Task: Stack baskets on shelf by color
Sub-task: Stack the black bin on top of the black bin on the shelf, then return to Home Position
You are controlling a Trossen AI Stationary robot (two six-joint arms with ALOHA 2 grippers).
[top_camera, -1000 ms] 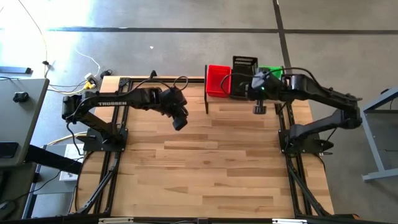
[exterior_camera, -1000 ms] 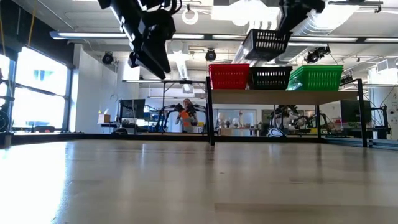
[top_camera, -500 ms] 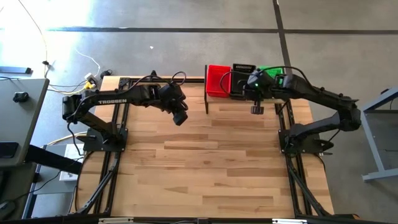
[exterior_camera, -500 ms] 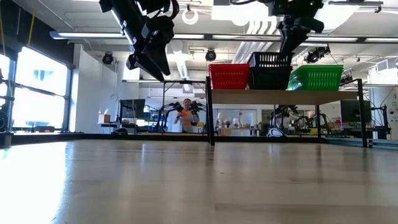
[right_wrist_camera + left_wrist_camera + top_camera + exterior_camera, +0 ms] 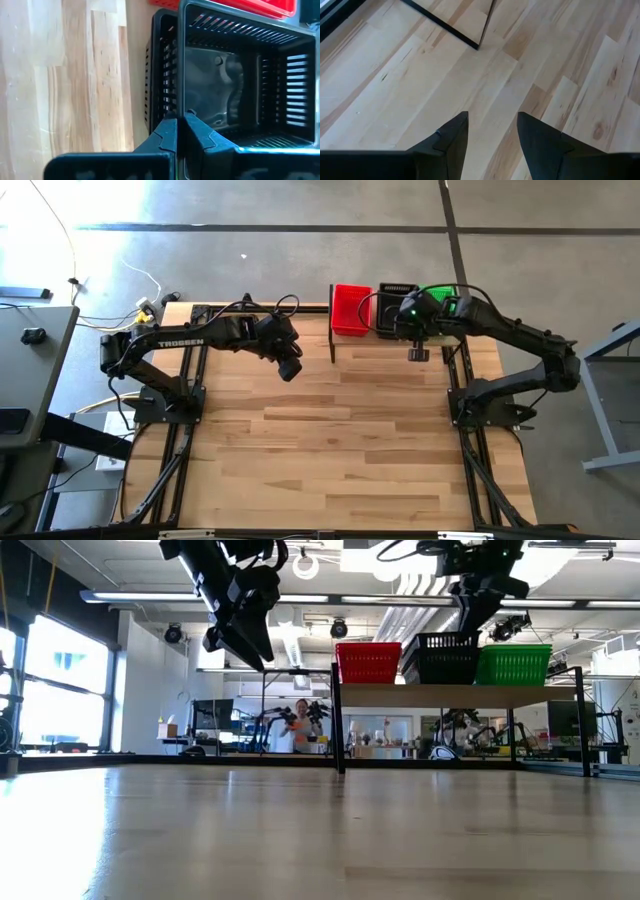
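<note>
On the shelf [image 5: 440, 694] at the table's far right stand red baskets [image 5: 368, 662], black baskets [image 5: 445, 658] and green baskets [image 5: 513, 665], side by side. My right gripper [image 5: 181, 120] hangs over the middle of the shelf, shut on the upper black basket [image 5: 240, 75]. That basket sits partly sunk in a lower black one [image 5: 159, 75]. The right arm hides part of the green baskets [image 5: 440, 292] in the high view. My left gripper [image 5: 492, 117] hovers open over bare tabletop left of the shelf, with nothing between its fingers. My right gripper pinches the upper black basket's slotted wall at its rim [image 5: 186, 111], close to a corner. It comes slanting down from the table's right side. The basket stands open side up, slightly raised above its neighbours [image 5: 440, 640], nested in the black basket below.
A thin black post [image 5: 332, 330] marks the shelf's left end, and another [image 5: 583, 720] its right end. Bare wood-plank tabletop [image 5: 330, 440] spreads across the middle and near side. Black arm frames run along both table sides.
My right gripper has come down toward the shelf with the black basket. A second ago the basket hung tilted above the row; now it sits nearly level, sunk into the black basket on the shelf. The gripper has stayed shut.
</note>
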